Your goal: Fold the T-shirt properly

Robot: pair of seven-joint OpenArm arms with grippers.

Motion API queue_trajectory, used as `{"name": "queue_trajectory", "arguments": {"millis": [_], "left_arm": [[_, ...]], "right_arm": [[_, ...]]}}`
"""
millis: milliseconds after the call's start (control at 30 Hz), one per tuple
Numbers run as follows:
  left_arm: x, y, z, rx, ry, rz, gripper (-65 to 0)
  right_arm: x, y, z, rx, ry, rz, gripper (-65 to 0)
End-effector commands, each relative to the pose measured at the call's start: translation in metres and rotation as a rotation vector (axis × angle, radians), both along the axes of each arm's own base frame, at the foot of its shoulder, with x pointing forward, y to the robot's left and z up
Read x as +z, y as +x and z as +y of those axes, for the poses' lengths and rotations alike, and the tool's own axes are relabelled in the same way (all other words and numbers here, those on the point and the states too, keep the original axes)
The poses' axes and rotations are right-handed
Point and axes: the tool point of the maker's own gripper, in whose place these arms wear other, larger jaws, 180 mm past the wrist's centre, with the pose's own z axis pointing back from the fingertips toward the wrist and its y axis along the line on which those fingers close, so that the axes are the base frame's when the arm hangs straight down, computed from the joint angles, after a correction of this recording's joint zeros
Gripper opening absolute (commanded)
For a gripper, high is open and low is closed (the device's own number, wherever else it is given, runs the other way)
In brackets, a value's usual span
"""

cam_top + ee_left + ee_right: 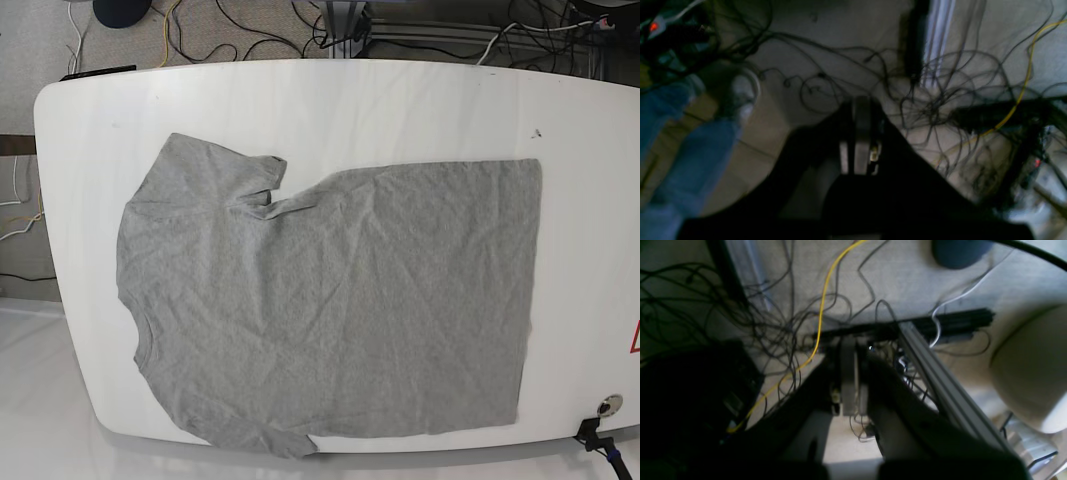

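On the white counter (330,90) the grey T-shirt (340,300) lies unfolded; left tool (858,133) and right tool (850,373), both pressed together, must likely approach first.

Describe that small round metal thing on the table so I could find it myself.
Start at the white table and the grey T-shirt spread across it. Follow the shirt's straight hem to its near corner, then on towards the table's edge: the disc sits there on bare white, apart from the cloth. It is the only shiny thing on the top.
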Motion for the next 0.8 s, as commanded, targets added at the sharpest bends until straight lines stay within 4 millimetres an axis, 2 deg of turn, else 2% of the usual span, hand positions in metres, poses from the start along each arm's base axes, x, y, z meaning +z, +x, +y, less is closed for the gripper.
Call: {"name": "queue_trajectory", "arguments": {"millis": [0, 133, 233, 400, 600, 633, 767], "left_arm": [[0.015, 0.002, 0.000, -0.016, -0.013, -0.052, -65.0], [0.043, 0.021, -0.012, -0.048, -0.050, -0.143, -65.0], [0.067, 0.036, -0.022, -0.066, -0.084, -0.214, -65.0], [0.113, 0.068, -0.036, -0.093, -0.129, -0.345, -65.0], [0.176, 0.125, -0.031, -0.064, -0.143, -0.541, -65.0], [0.178, 0.123, -0.040, -0.059, -0.160, -0.538, -65.0], [0.209, 0.155, -0.027, -0.072, -0.122, -0.609, -65.0]], "right_arm": [[0.013, 0.000, -0.010, 0.029, -0.006, -0.027, -65.0], [0.031, 0.012, -0.007, 0.072, 0.012, -0.099, -65.0], [0.051, 0.026, 0.007, 0.104, 0.046, -0.165, -65.0], [0.095, 0.064, 0.037, 0.144, 0.112, -0.316, -65.0], [0.150, 0.121, 0.048, 0.154, 0.114, -0.453, -65.0], [0.149, 0.109, 0.041, 0.147, 0.097, -0.453, -65.0], [0.168, 0.138, 0.042, 0.161, 0.093, -0.506, -65.0]]}}
